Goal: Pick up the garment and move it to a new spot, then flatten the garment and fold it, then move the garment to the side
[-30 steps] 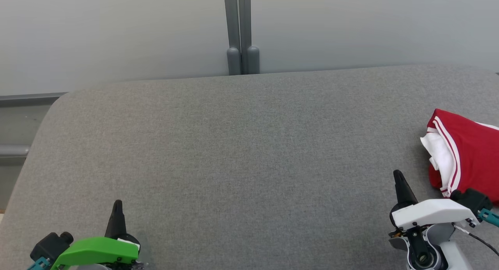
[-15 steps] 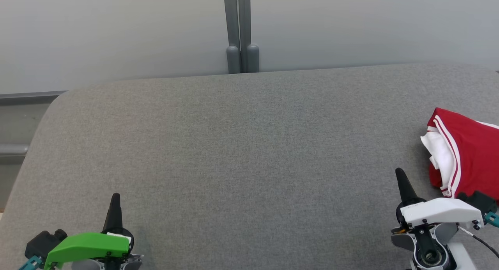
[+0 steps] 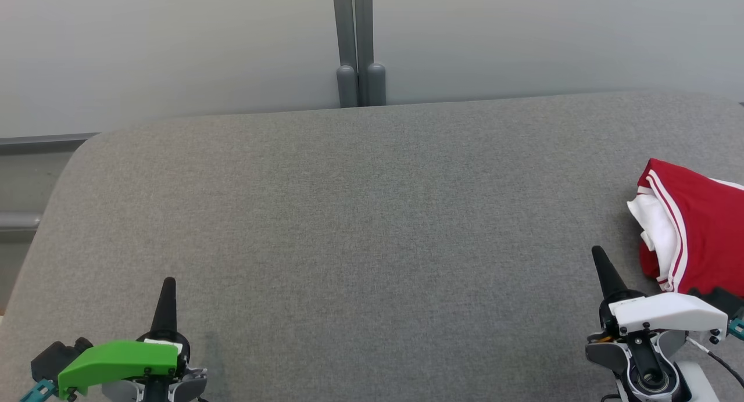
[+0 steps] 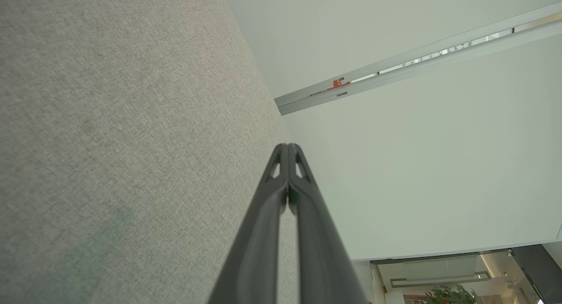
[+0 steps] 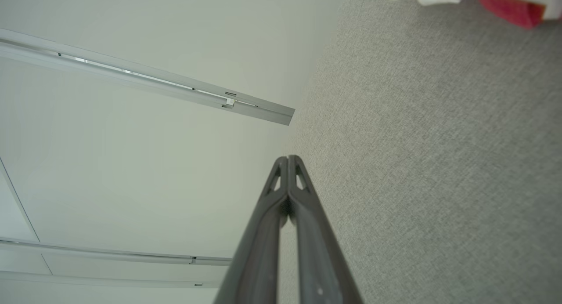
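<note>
Two empty grippers hovering, jaws pressed together: left gripper (image 3: 165,291) at 7 o'clock, right gripper (image 3: 604,268) at 5 o'clock. Garment (image 3: 697,233) lying unheld at 3 o'clock on table (image 3: 372,216), looking loosely folded; task seemingly finishing, not certain.

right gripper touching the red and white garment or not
Apart. In the right wrist view the shut right gripper points over bare grey surface, and the garment lies well off at the top corner, a wide gap between.
</note>
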Available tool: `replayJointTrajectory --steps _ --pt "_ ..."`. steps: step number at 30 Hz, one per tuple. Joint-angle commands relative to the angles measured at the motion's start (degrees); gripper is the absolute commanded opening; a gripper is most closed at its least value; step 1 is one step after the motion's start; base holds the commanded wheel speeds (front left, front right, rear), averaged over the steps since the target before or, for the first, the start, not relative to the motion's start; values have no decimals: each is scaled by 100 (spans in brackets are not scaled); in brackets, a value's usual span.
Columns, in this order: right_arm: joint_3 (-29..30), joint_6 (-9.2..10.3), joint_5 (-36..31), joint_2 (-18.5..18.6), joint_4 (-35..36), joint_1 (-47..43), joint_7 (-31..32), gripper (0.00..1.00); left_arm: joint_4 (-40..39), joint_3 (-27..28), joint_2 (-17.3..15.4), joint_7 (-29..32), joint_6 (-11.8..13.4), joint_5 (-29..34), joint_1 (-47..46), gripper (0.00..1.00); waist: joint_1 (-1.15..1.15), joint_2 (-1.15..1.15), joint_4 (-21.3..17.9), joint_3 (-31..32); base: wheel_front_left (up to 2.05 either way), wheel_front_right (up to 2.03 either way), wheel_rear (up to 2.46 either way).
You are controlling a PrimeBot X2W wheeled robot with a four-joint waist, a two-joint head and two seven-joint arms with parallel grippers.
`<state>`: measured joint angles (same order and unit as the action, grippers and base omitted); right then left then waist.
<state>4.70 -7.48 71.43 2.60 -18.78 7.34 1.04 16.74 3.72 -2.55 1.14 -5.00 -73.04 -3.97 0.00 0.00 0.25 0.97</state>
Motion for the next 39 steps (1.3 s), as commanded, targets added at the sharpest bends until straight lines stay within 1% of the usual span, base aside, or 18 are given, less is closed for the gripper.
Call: replayJointTrajectory --steps 1,39 --pt "24 -3 152 33 90 -12 50 0 -68 40 -39 30 -42 -149 -132 0 0 0 -1 -3 0 0 0" --pt "174 -2 1872 38 450 -127 506 0 -258 267 -48 488 -239 -1733 -259 0 0 0 -21 -98 0 0 0"
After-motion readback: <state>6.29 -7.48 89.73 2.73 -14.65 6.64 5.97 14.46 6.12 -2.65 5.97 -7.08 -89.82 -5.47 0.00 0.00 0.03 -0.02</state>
